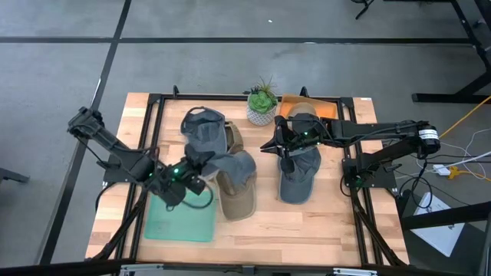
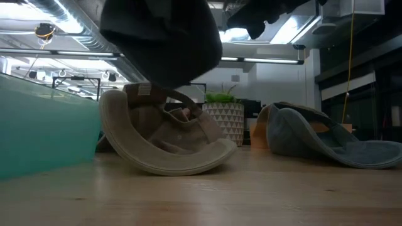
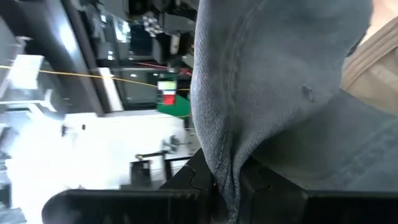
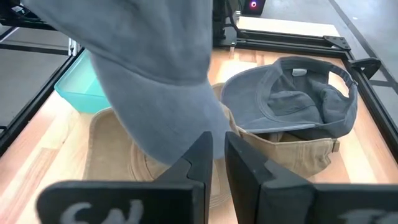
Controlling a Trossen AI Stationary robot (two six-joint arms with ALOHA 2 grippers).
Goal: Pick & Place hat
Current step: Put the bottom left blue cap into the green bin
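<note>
Left claw [image 1: 201,170] pinches grey cap [image 1: 234,165] by its crown, lifted w/ brim hanging free. Right claw [image 1: 285,153] is nearly shut, clear of counter [image 1: 307,230].

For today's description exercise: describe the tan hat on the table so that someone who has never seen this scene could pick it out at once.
Start at the small potted plant at the far edge of the wooden table. Come toward the near edge, to the heap of hats left of centre, beside the teal bin. The tan hat lies lowest in that heap, on the wood, and it is the only beige one there; the other hats in the heap are grey.
</note>
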